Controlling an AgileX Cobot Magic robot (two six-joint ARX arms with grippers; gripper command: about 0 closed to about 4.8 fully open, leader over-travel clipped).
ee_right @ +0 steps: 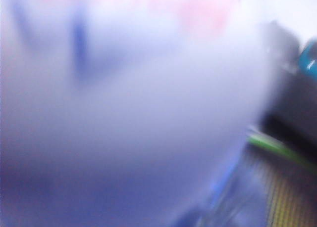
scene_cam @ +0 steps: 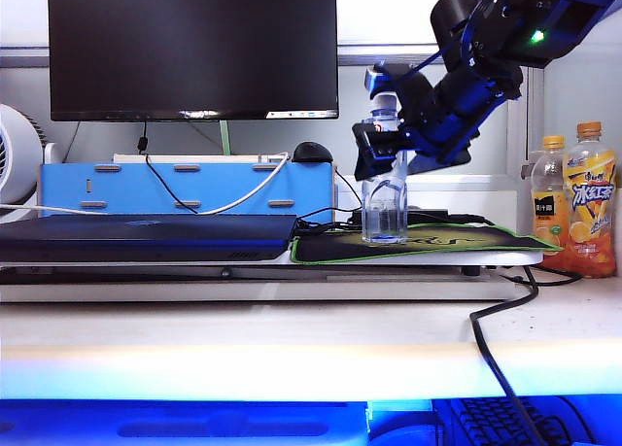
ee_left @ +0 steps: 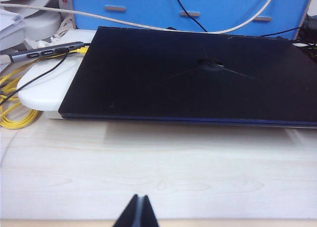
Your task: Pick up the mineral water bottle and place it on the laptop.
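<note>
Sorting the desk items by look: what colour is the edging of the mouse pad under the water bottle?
Green, around a black mouse pad; clearest in the exterior view.

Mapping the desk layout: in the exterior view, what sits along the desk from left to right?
White fan → laptop → mineral water bottle, with the open right gripper at it → juice bottles.

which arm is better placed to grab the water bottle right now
Right. Its open tool is already at the mineral water bottle on the mouse pad. The left tool, shut, sits before the laptop, away from the bottle.
</note>
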